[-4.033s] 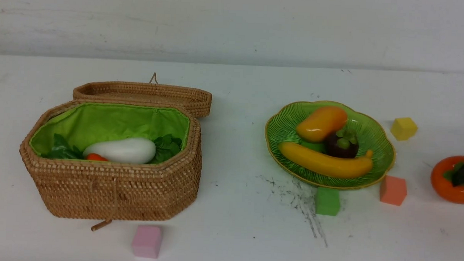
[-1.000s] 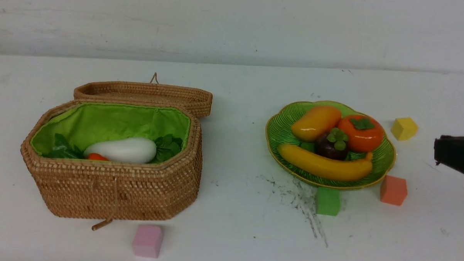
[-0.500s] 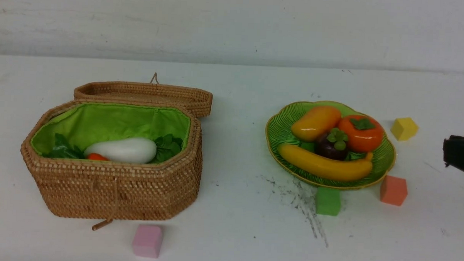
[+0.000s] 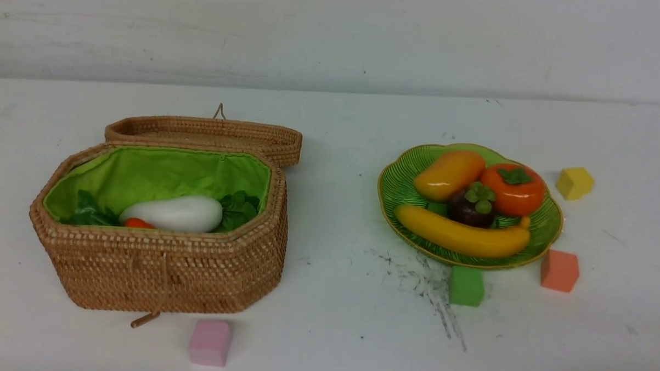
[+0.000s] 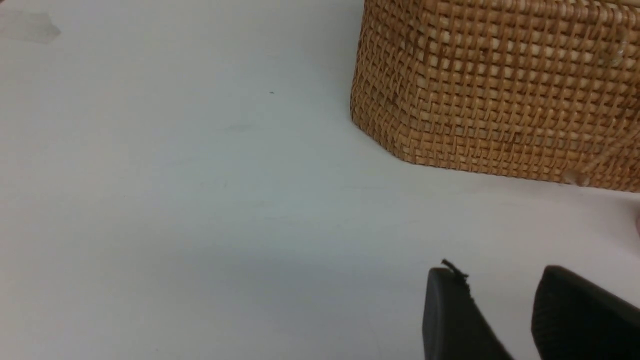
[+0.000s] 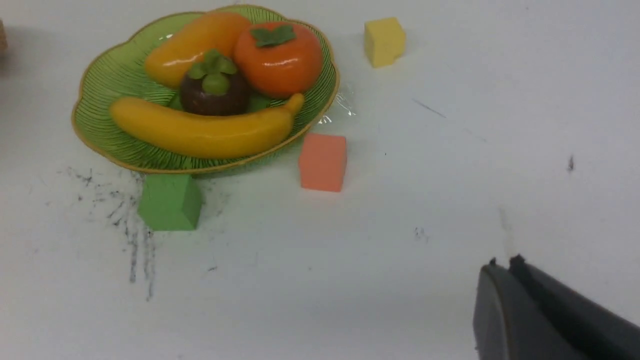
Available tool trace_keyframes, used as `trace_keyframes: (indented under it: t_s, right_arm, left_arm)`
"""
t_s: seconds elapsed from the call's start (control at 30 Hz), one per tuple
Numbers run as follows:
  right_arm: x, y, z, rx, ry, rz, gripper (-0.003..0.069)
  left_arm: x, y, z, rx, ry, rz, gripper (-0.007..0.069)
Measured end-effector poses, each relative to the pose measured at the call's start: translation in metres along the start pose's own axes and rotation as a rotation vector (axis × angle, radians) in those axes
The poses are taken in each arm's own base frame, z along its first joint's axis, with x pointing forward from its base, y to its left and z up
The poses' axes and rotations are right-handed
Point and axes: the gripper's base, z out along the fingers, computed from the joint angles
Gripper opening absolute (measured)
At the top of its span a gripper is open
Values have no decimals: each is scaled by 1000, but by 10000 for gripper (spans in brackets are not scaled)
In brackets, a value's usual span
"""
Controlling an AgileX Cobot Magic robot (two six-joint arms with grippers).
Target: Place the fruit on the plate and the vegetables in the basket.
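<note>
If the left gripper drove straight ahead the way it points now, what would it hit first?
Probably bare table first; the left gripper aims past the basket, which stands off to one side. Depth is unclear.

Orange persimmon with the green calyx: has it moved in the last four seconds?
Yes. The orange persimmon with the green calyx went leftward, from the table right of the yellow foam cube onto the green ribbed glass plate, beside the mango.

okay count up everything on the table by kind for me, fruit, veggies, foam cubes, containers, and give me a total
Fruit: 4, all on the plate: banana, mango, persimmon, mangosteen
Vegetables: 2, both in the basket: white radish, carrot
Foam cubes: 4: yellow cube, orange cube, green cube, pink cube
Containers: 2: plate, basket
Total: 12
</note>
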Motion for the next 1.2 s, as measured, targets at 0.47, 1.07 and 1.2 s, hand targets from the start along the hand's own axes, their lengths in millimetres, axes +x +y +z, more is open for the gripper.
trace_keyframes:
  t_s: [0.47, 1.07, 1.2]
  right_arm:
    - [82, -8, 13, 49, -105, -18, 17]
    - [82, -8, 13, 48, -106, -17, 28]
    - [82, -8, 13, 48, -107, -17, 28]
  left_arm:
    - [0, 0, 0, 0, -3, 2, 238]
    - [0, 0, 0, -1, -3, 4, 238]
    - [0, 0, 0, -1, -3, 4, 238]
